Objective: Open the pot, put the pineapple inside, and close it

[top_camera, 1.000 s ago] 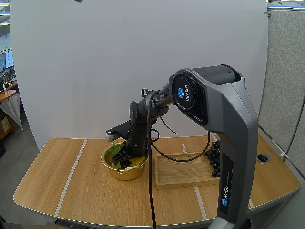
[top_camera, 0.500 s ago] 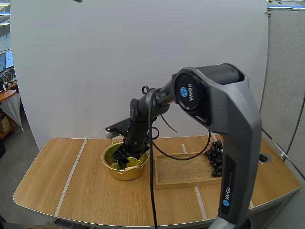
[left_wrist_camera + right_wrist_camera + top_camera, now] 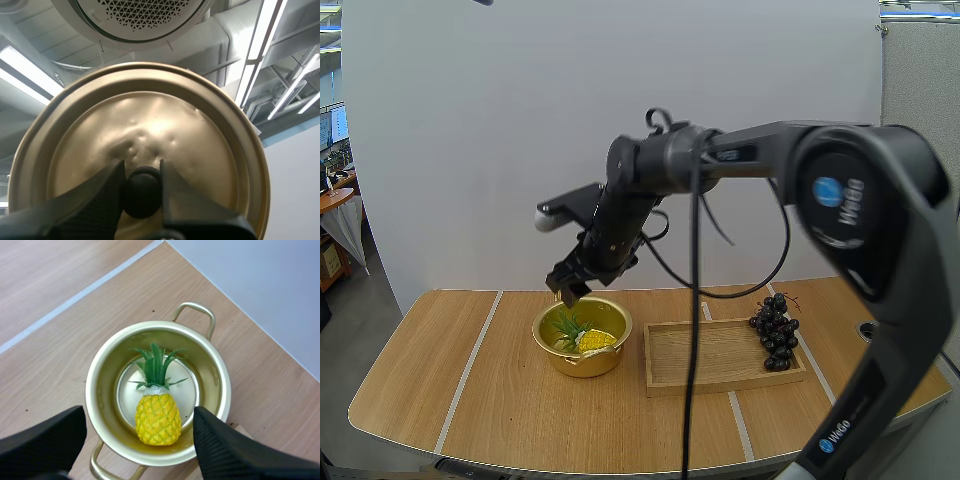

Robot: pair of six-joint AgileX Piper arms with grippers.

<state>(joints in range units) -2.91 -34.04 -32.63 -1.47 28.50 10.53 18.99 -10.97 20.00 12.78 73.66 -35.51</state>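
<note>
Two grippers logged | our left gripper (image 3: 142,176) pinches the black knob (image 3: 142,196) of the lid (image 3: 150,115) | our right gripper (image 3: 570,286) is spread wide and holds nothing | pineapple (image 3: 157,417) lies inside the open pot (image 3: 97,385), directly below our right gripper, clear of it.

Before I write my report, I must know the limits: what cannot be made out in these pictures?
Lid, left wrist view: the left jaws, shut on its knob, cover the rim behind them.
Pineapple, high view: the pot's near wall hides part of it.
Grapes, high view: the bunch covers the tray's right end, so whether it lies inside or on the rim is unclear.
</note>
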